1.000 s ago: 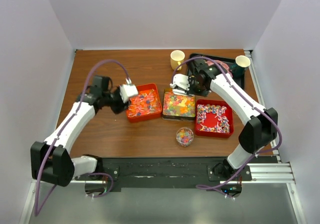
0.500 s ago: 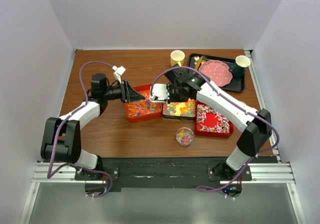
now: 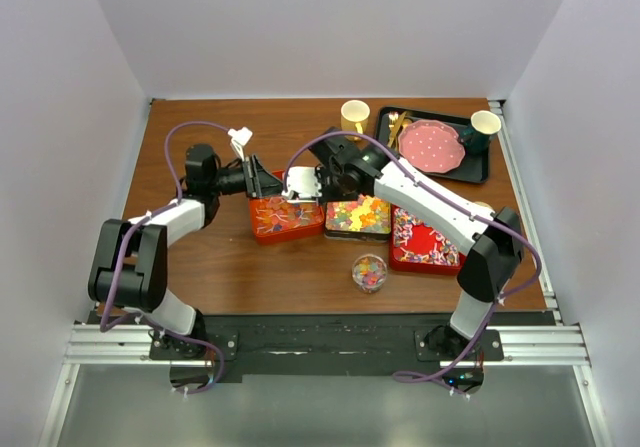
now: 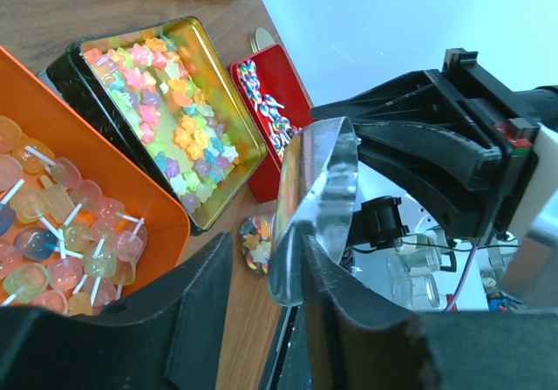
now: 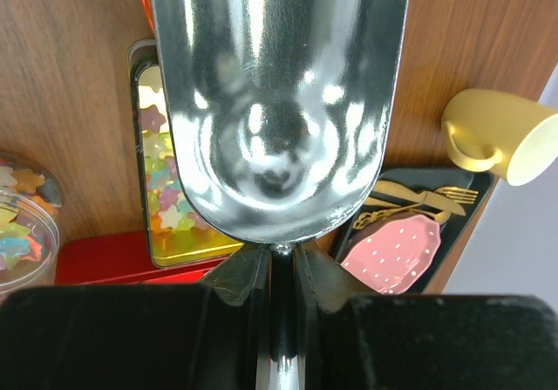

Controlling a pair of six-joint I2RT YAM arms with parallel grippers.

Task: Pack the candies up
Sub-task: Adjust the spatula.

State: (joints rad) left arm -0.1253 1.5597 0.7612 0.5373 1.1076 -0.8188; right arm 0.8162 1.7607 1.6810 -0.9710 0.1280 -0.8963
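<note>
Candies [image 3: 357, 214] fill three containers in a row at mid-table: lollipops [image 4: 52, 224] in an orange tray [image 4: 113, 181], star gummies [image 4: 166, 102] in a gold tin [image 4: 232, 104], and wrapped sweets [image 3: 405, 229] in a red tray [image 3: 425, 237]. More stars sit in a clear cup [image 3: 369, 271] just in front. Right gripper [image 5: 279, 272] is clamped on the handle of a steel scoop [image 5: 279, 102], held above the orange tray's far right corner. Left gripper [image 4: 266, 268] is partly open, with the scoop's rim in the gap and one finger clear of it.
</note>
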